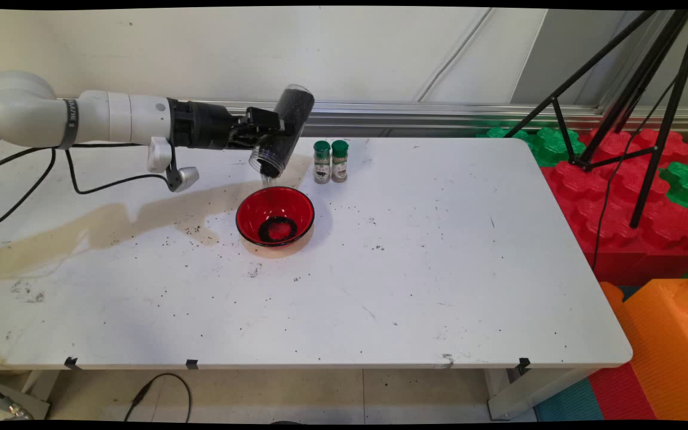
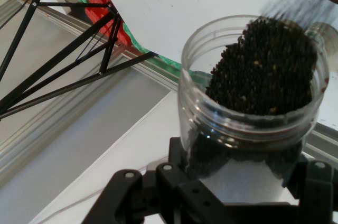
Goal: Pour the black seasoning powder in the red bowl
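The end effector (image 1: 262, 132) grips a clear jar (image 1: 284, 132) of dark grains, tilted mouth-down above a red bowl (image 1: 275, 215) on the white bench (image 1: 439, 269). A thin stream falls from the jar's mouth toward the bowl, where a dark ring of grains lies at the bottom. Two green-capped spice bottles (image 1: 330, 161) stand upright, touching, just behind and right of the bowl. Dark specks dot the bench around it.
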